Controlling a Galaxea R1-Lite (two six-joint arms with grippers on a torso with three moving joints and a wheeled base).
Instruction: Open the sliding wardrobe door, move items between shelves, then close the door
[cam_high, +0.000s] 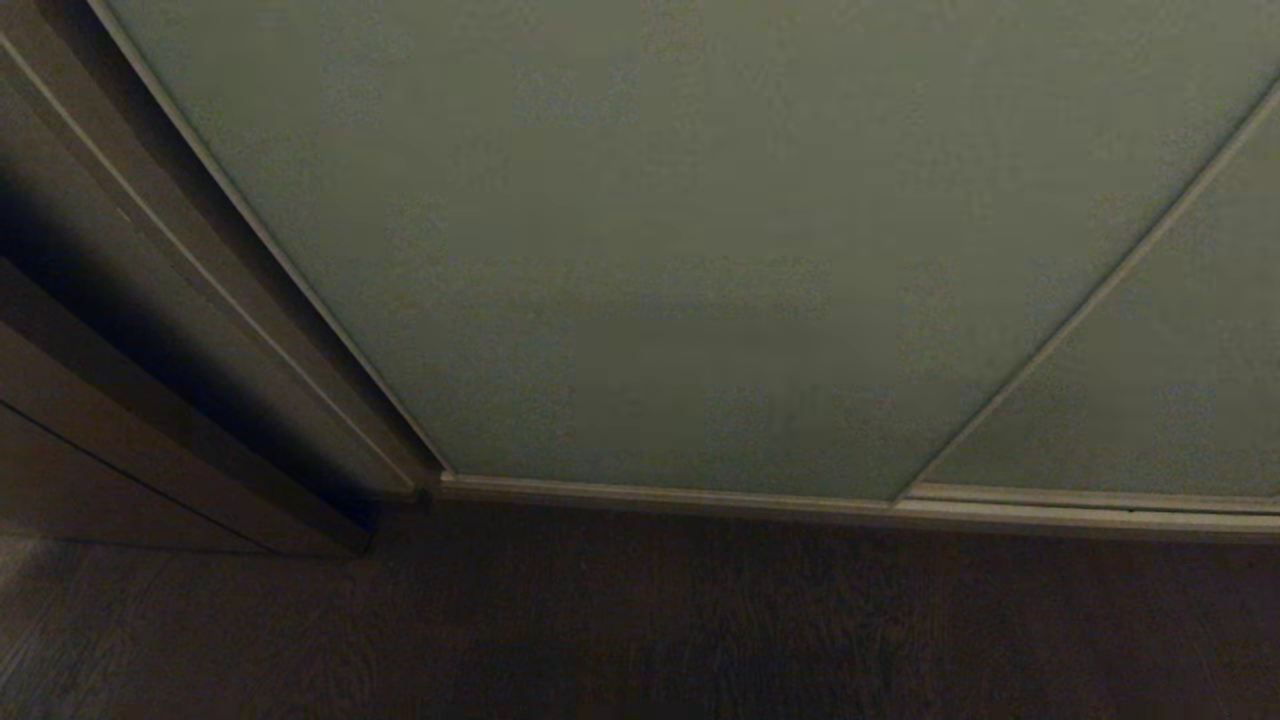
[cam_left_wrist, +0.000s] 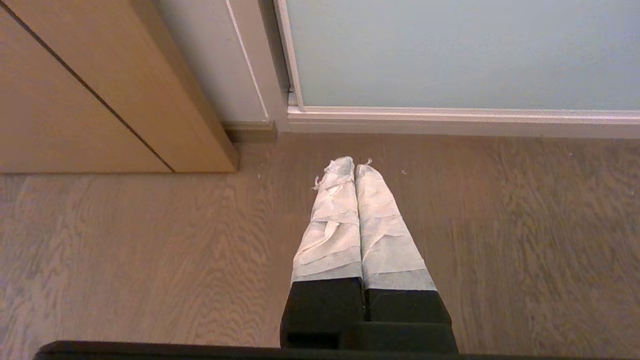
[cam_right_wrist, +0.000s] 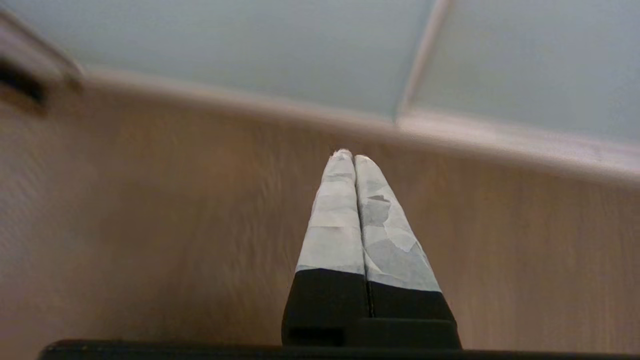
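Observation:
The sliding wardrobe door (cam_high: 700, 250) fills the head view, a pale grey-green panel in a slim silvery frame, closed against the left jamb and standing on its floor rail (cam_high: 800, 505). It also shows in the left wrist view as the door (cam_left_wrist: 465, 50) and in the right wrist view as the door (cam_right_wrist: 240, 45). My left gripper (cam_left_wrist: 354, 164) hangs shut over the wooden floor, empty, short of the rail. My right gripper (cam_right_wrist: 352, 155) is also shut and empty, low over the floor, pointing toward the rail. The items and the shelves are hidden behind the door. Neither arm shows in the head view.
A second door panel (cam_high: 1150, 400) overlaps on the right behind a frame strip. A wooden cabinet side (cam_left_wrist: 100, 100) stands left of the wardrobe, next to a white jamb (cam_left_wrist: 250, 60). Wood-grain floor (cam_left_wrist: 150, 250) lies in front.

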